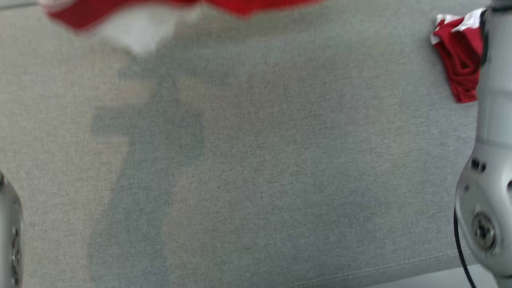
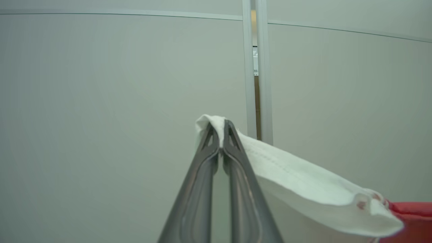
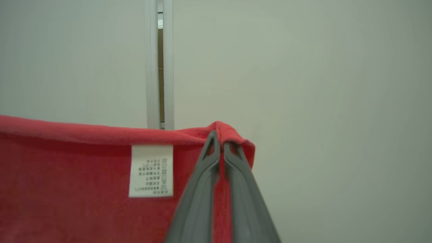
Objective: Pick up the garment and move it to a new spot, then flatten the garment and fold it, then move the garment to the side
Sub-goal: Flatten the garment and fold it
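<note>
Garment (image 1: 136, 24) aloft at 12 o'clock in head view, left gripper (image 2: 221, 136) pinching its white edge, right gripper (image 3: 221, 140) its red hem; soft, light, limp, so corner holds likely spread it best.

Grey woven cloth surface (image 1: 256, 160), pale wall panels (image 2: 101, 101) with a narrow vertical gap (image 2: 257, 101) between them

the head camera looks steeply down, close over the grey fabric surface (image 1: 256, 160), while both wrist cameras face a pale wall (image 2: 101, 101), sharing its upright seam (image 2: 254, 84) near twelve o'clock.
</note>
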